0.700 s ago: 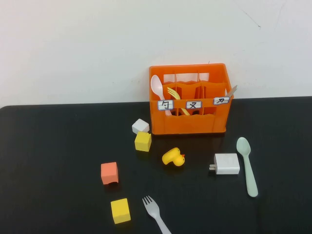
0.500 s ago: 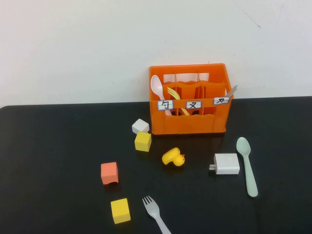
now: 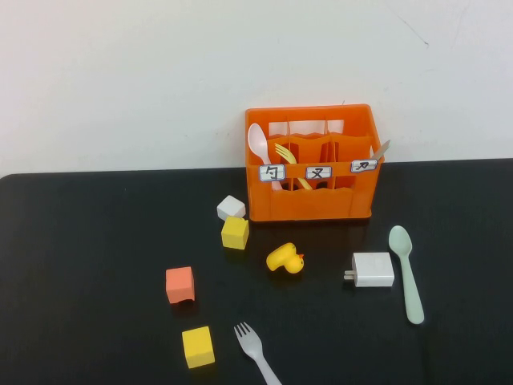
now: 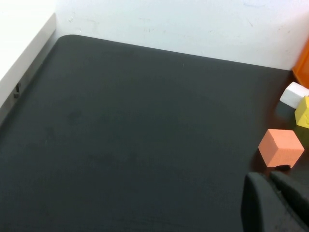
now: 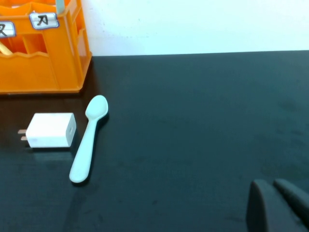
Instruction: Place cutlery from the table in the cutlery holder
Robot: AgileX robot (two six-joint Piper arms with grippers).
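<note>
The long mint-green spoon lies on the black table at the right, in front of the orange cutlery holder. It also shows in the right wrist view, beside the holder. The small grey fork lies at the table's front edge, near the middle. Neither gripper shows in the high view. My left gripper is shut and empty, high above the table. My right gripper is shut and empty, over bare table well apart from the mint spoon.
The holder has a white spoon, a yellow fork and a grey utensil tip in it. A white charger, a yellow duck, a white cube, two yellow cubes and an orange cube lie around.
</note>
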